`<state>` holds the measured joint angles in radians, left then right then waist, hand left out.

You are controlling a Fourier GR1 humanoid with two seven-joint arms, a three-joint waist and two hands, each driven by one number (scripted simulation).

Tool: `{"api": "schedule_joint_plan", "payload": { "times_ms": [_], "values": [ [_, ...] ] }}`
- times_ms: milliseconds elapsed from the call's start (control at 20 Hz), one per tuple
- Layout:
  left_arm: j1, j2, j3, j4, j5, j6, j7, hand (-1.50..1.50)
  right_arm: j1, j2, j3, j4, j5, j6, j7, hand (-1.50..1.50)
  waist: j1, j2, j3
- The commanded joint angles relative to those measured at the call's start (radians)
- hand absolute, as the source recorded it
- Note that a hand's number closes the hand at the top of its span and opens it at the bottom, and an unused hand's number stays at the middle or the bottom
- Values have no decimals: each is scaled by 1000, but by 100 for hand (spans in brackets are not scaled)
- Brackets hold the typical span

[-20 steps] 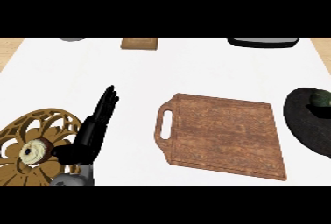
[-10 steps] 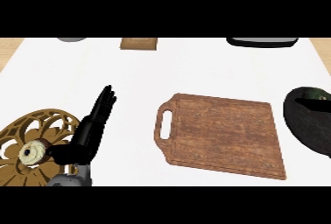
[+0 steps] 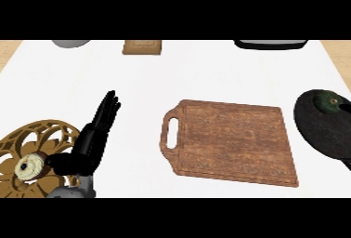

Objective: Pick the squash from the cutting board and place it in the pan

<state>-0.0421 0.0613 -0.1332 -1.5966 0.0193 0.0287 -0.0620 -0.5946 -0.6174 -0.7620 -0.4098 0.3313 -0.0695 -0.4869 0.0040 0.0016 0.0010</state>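
Head view: left hand (image 3: pixel 96 135) at 8 o'clock, released, fingers straight and pointing toward 12, holding nothing. At its 9 o'clock, partly behind the forearm, a round gold openwork stand (image 3: pixel 27 139). At its 3 o'clock, apart from it, a wooden cutting board (image 3: pixel 237 142), handle slot toward the hand. Past the board, at the 3 o'clock edge, a black pan (image 3: pixel 322 135), dark green squash (image 3: pixel 328 101) lying inside near its 12 o'clock rim. Along 12 o'clock: grey bowl (image 3: pixel 72 43), brown block (image 3: pixel 142 46), black tray (image 3: pixel 269 44).
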Motion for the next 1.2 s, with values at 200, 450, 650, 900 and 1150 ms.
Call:
{"api": "schedule_joint_plan", "payload": {
  "times_ms": [200,450,650,900,1150],
  "values": [
    [70,-33,-51,-48,-43,30,-16,0,183,-73,-47,-31,-150,391,-100,-150,-10,-5,-1],
    [40,19,13,-66,5,-19,33,0,328,-70,-28,-166,-209,525,-122,-150,-13,-6,-2],
    [20,-27,-8,-2,-44,21,-14,0,452,-48,-11,-276,-245,532,-142,-150,-12,-4,-2],
    [5,-30,11,68,-39,-6,-62,0,547,44,26,-431,-287,484,-127,-150,-8,-2,-2],
    [67,-15,18,-18,-20,-31,-62,0,585,65,46,-452,-294,469,-150,-150,-3,-2,-1]
  ]
}}
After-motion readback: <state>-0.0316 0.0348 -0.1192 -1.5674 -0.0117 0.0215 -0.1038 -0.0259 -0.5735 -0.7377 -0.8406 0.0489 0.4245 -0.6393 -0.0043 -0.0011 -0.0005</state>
